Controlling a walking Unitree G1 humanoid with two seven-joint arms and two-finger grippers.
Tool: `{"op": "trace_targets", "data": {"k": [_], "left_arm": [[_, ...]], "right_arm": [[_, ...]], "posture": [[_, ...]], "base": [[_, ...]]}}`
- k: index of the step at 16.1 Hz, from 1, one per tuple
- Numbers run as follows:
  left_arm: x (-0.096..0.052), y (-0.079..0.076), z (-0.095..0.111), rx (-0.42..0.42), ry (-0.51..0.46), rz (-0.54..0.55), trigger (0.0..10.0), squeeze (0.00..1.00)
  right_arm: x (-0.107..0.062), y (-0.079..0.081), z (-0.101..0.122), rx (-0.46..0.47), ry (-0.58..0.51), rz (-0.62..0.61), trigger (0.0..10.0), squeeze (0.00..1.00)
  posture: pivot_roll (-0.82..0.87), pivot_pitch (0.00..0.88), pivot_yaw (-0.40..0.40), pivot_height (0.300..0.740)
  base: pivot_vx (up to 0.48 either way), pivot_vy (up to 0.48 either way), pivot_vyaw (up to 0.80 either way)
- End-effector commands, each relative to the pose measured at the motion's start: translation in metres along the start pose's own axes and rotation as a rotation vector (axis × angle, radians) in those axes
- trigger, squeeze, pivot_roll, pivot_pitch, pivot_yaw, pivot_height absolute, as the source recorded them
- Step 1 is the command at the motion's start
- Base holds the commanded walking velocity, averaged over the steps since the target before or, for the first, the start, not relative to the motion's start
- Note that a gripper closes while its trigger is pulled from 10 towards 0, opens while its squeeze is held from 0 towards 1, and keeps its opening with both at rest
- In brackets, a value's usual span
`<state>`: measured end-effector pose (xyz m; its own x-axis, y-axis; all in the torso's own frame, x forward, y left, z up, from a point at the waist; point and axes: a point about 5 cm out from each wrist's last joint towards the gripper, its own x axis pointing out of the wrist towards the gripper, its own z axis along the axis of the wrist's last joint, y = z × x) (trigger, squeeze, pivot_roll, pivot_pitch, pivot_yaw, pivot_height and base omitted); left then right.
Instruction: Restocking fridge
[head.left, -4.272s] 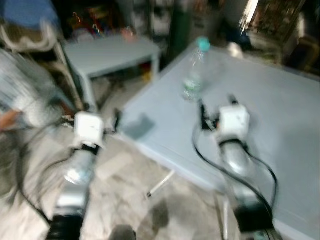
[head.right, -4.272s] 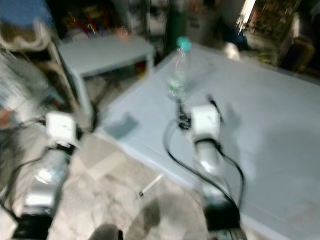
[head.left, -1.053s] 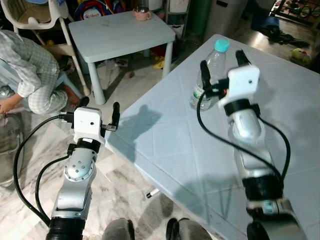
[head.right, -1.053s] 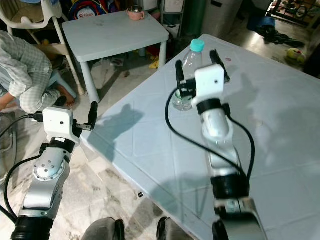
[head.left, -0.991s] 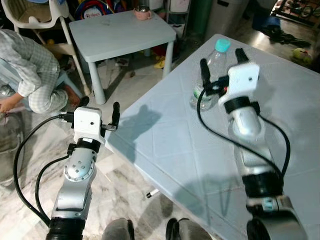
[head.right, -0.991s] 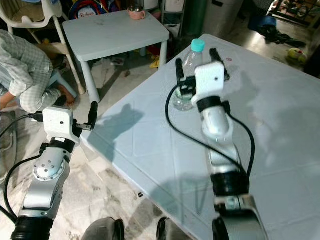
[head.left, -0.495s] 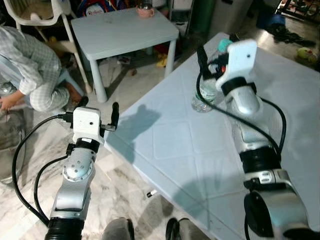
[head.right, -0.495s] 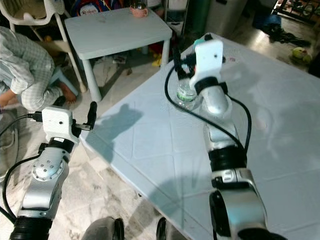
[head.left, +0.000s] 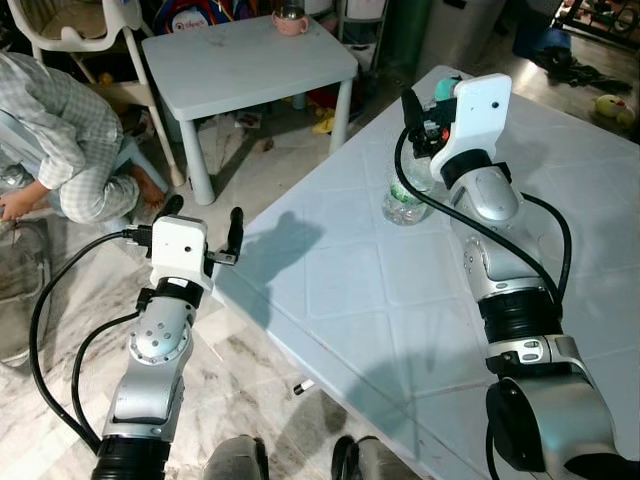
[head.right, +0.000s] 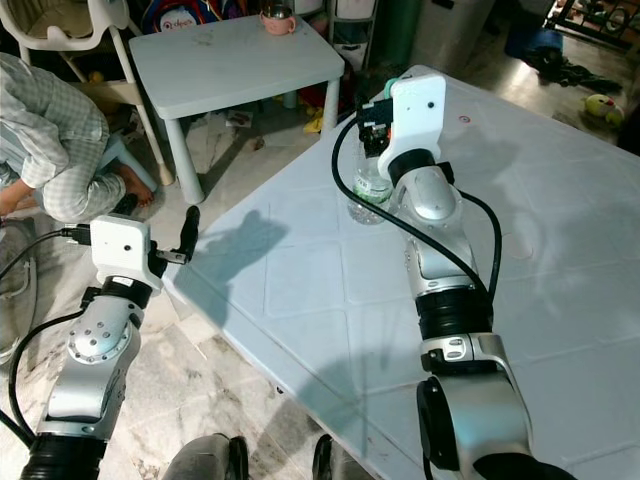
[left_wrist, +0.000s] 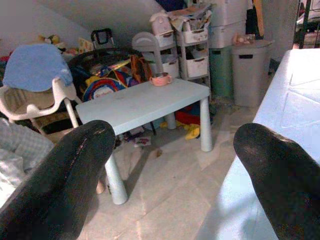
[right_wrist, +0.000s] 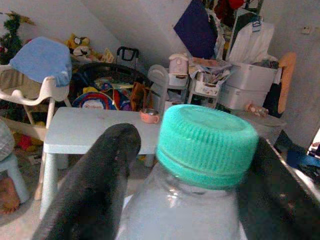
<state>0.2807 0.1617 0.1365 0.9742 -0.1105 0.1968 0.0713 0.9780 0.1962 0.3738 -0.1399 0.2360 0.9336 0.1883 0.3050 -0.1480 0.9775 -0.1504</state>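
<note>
Right gripper (right_wrist: 190, 165) fingers spread, straddling the upright water bottle (head.left: 408, 196) at its neck on the table (head.left: 380, 290); not yet clamped.

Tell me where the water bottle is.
The bottle stands near the left edge of the big table, between the open fingers of the right claw.

bottle (head.left: 407, 195): clear glossy plastic, ribbed teal cap | table (head.left: 380, 300): smooth matt | floor (head.left: 250, 370): glossy marble
</note>
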Motion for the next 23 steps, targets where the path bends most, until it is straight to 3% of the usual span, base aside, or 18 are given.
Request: {"op": "trace_targets", "data": {"k": [1, 7, 9, 11, 12, 13, 15, 23], "left_arm": [[0.001, -0.003, 0.000, 0.002, 0.003, -0.012, 10.0, 0.00], [-0.001, -0.002, -0.001, 0.006, 0.018, 0.014, 10.0, 0.00], [0.001, -0.001, -0.003, 0.000, 0.037, 0.049, 10.0, 0.00], [0.003, 0.000, -0.004, -0.011, 0.051, 0.068, 10.0, 0.00], [0.004, 0.003, -0.004, -0.021, 0.055, 0.073, 10.0, 0.00], [0.004, 0.003, -0.004, -0.023, 0.057, 0.075, 10.0, 0.00], [0.001, 0.000, -0.006, -0.025, 0.070, 0.067, 10.0, 0.00], [-0.007, -0.006, -0.010, -0.033, 0.095, 0.063, 10.0, 0.00]], "right_arm": [[0.002, -0.001, 0.006, 0.020, -0.002, -0.005, 0.0, 0.00], [-0.006, -0.004, 0.003, 0.016, 0.026, -0.008, 0.0, 0.00], [-0.014, -0.009, -0.001, -0.058, -0.006, -0.038, 0.0, 0.00], [-0.022, -0.011, -0.003, -0.007, -0.031, -0.069, 0.0, 0.00], [-0.029, -0.007, 0.003, 0.004, -0.078, -0.061, 3.2, 0.00], [-0.033, -0.003, 0.005, 0.000, -0.100, -0.050, 10.0, 0.00], [-0.046, 0.011, 0.001, -0.007, -0.104, -0.004, 10.0, 0.00], [-0.071, 0.028, -0.019, -0.026, -0.063, 0.073, 10.0, 0.00]], "posture": [[0.10, 0.124, -0.041, 0.740], [0.10, 0.124, -0.045, 0.740], [0.10, 0.124, -0.043, 0.740], [0.10, 0.130, -0.040, 0.740], [0.09, 0.133, -0.039, 0.740], [0.09, 0.133, -0.039, 0.740], [0.10, 0.124, -0.052, 0.740], [0.11, 0.121, -0.060, 0.740]], "base": [[0.000, 0.000, 0.00], [0.000, 0.000, 0.00], [0.000, 0.000, 0.00], [0.000, 0.000, 0.00], [0.000, 0.000, 0.00], [0.000, 0.000, 0.00], [0.000, 0.369, 0.00], [0.000, 0.467, 0.70]]}}
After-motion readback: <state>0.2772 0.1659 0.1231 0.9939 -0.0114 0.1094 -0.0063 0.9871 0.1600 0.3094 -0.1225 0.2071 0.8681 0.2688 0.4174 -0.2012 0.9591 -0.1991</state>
